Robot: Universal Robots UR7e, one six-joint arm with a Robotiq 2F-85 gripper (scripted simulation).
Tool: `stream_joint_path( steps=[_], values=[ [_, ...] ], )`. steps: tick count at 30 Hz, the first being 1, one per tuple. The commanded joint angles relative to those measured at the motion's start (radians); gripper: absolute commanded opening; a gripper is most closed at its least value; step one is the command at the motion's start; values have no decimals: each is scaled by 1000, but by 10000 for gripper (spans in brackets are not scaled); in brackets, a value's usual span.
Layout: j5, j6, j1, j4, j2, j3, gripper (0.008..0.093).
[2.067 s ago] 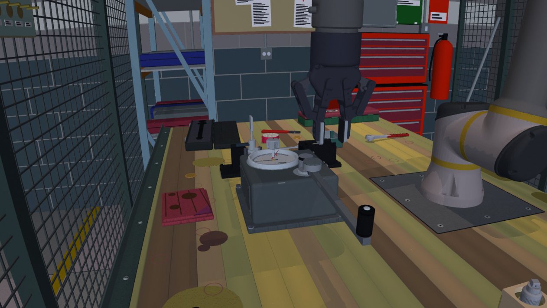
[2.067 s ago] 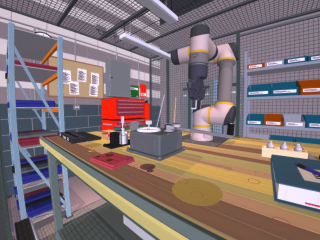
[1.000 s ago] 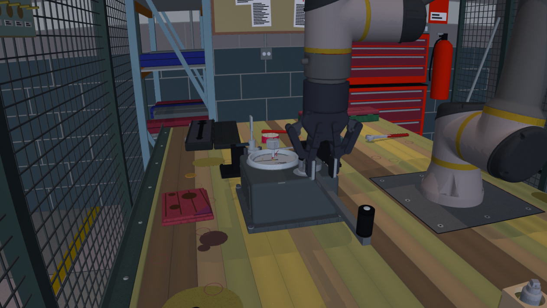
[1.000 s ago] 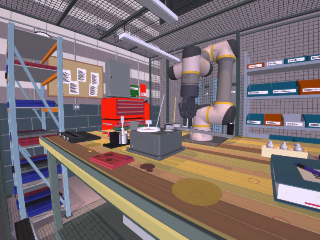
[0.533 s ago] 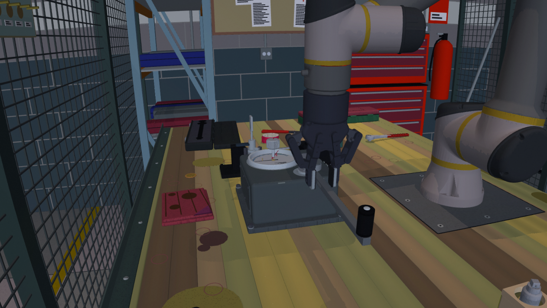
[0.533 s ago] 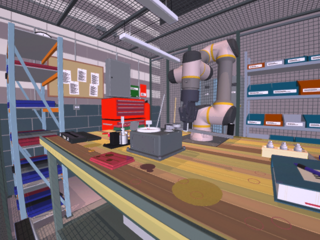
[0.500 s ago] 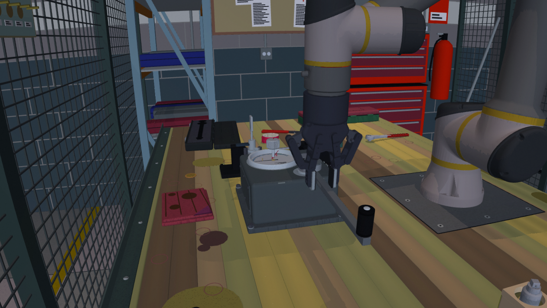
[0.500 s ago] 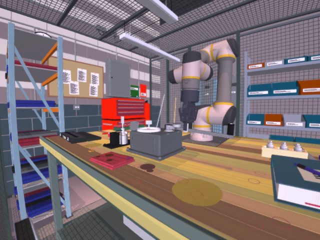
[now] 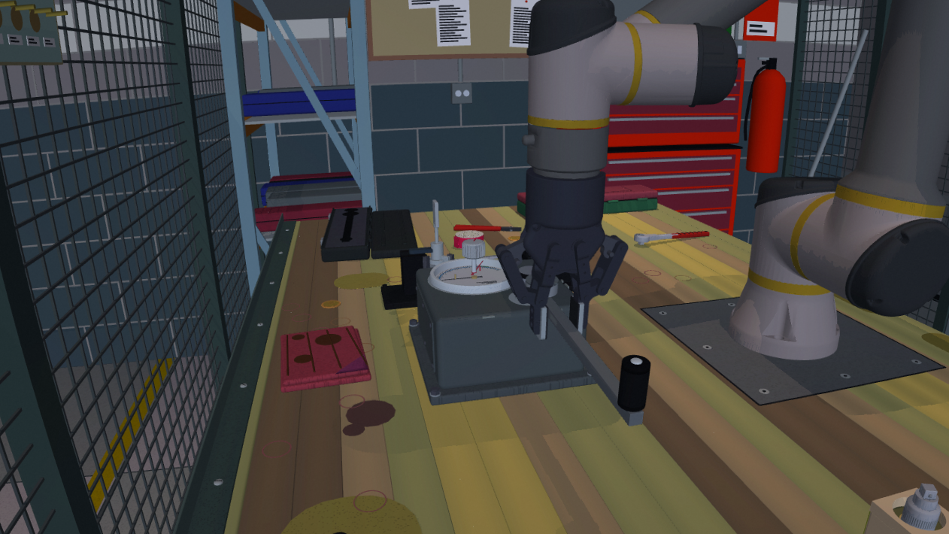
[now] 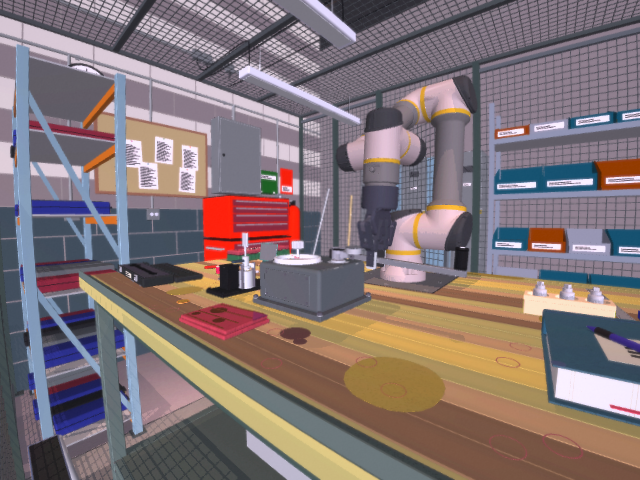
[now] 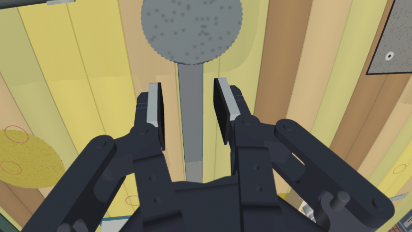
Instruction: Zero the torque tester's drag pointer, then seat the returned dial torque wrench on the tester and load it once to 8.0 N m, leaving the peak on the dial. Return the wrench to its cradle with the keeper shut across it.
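My gripper [image 9: 561,324] [image 11: 188,111] points straight down with its fingers open on either side of the dial torque wrench's grey beam [image 11: 190,115], holding nothing. The wrench [image 9: 597,362] sits on the torque tester [image 9: 491,325] [image 10: 313,284], its beam running off the tester's right side to a black knurled handle [image 9: 634,382] [image 11: 191,28] that stands upright over the bench. The tester's white dial [image 9: 468,275] lies on the top with a knurled knob [image 9: 472,249] over its centre. A black cradle stand [image 9: 403,279] rises just behind the tester, empty.
The tester's body is off to the left of my fingers. The arm's base plate [image 9: 790,345] lies to the right. A red pad [image 9: 323,356] lies left, a black case [image 9: 368,232] behind, a red-handled ratchet [image 9: 670,236] farther back. A socket block [image 10: 568,302] and binder [image 10: 594,361] sit along the bench.
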Motion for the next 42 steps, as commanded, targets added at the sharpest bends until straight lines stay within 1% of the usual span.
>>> stream_joint_path(
  steps=[1, 8, 9, 24, 25, 34, 42],
  values=[
    [0, 0, 0, 0, -1, -1, 400],
    [0, 0, 0, -1, 0, 0, 400],
    [0, 0, 0, -1, 0, 0, 390],
    [0, 0, 0, -1, 0, 0, 90],
    [0, 0, 0, -1, 0, 0, 80],
    [0, 0, 0, 3, -2, -2, 80],
    [0, 0, 0, 23, -12, -12, 80]
  ],
)
